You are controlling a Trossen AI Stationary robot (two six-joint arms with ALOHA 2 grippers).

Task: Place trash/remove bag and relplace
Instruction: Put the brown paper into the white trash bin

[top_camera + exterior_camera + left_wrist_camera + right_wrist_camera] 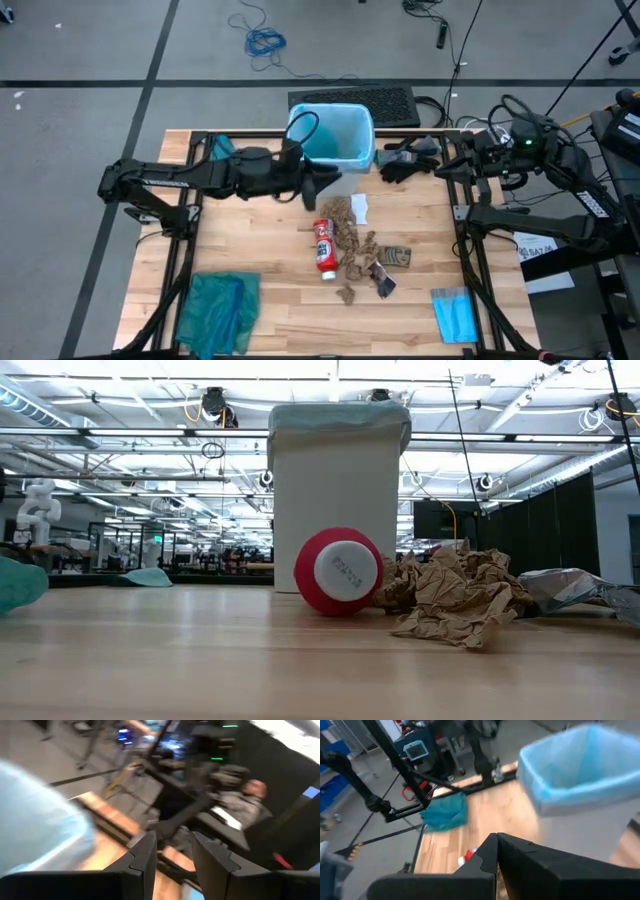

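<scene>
I list a white bin at the desk's far edge, lined with the light-blue bag. Trash lies mid-desk. My left tool, fingers slightly apart and empty, hangs beside the bin; my right tool is closed.

left gripper sits at the near side of the bin, fingers apart, nothing in them. bin wears the light-blue bag. right gripper moving over the table's right edge. trash piled mid-table: bottle, brown paper scraps, dark wrapper, white scrap. teal bag near-left corner, blue sheet near-right.
</scene>
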